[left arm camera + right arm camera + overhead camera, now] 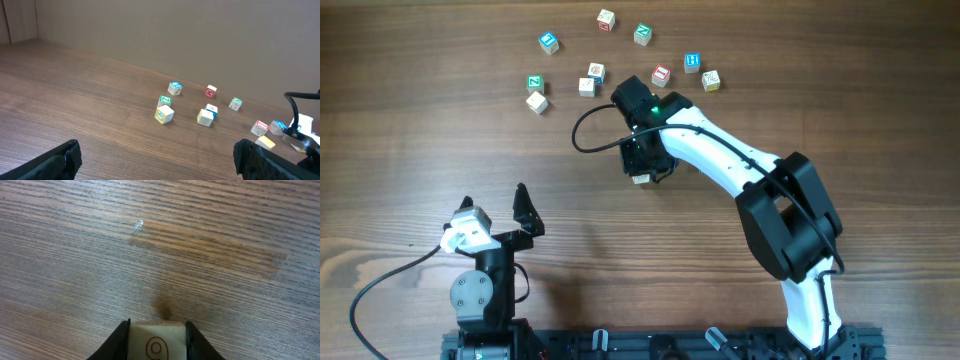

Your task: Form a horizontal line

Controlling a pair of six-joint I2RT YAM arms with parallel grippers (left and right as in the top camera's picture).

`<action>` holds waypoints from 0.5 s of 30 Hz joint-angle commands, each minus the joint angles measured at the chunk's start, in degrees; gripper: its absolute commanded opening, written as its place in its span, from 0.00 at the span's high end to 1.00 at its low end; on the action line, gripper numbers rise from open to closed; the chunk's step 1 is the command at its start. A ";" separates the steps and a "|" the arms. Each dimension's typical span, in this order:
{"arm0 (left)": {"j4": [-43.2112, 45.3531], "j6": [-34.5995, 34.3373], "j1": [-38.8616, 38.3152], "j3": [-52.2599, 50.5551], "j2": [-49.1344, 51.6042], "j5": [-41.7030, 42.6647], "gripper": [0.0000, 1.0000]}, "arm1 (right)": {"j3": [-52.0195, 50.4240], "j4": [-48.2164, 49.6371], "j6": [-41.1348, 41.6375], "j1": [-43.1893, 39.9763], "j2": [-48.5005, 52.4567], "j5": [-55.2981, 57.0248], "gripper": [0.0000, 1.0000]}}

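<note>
Even soft indoor light, faint shadows, small glare spot on table [138, 224], sharp focus throughout

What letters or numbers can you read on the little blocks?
"Z", probably: top of the green cube.
"H", probably: top of the blue cube.
A red round mark, like "9" or "g", cut off by the picture's edge: held cube.
Other cubes: too small to read.

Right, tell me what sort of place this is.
Probably a robot lab bench for manipulation trials: a brown wood-grain table, two black-and-white robot arms mounted at its near edge, and small wooden letter cubes scattered on it. The right hand grips one pale cube.
</note>
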 commanded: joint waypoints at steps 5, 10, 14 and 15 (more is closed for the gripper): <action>0.11 0.90 -0.20 -0.26 -0.42 -0.76 0.00 | -0.37 0.85 0.57 0.24 -0.04 -0.50 0.66; 0.11 0.90 -0.20 -0.24 -0.42 -0.79 0.00 | -0.37 1.42 0.55 0.31 -0.04 -0.52 0.63; 0.11 0.90 -0.20 -0.24 -0.42 -0.79 0.00 | -0.37 1.44 0.57 0.52 -0.04 -0.52 0.58; 0.11 0.90 -0.20 -0.24 -0.42 -0.76 0.00 | -0.37 1.49 0.52 0.52 -0.04 -0.50 0.57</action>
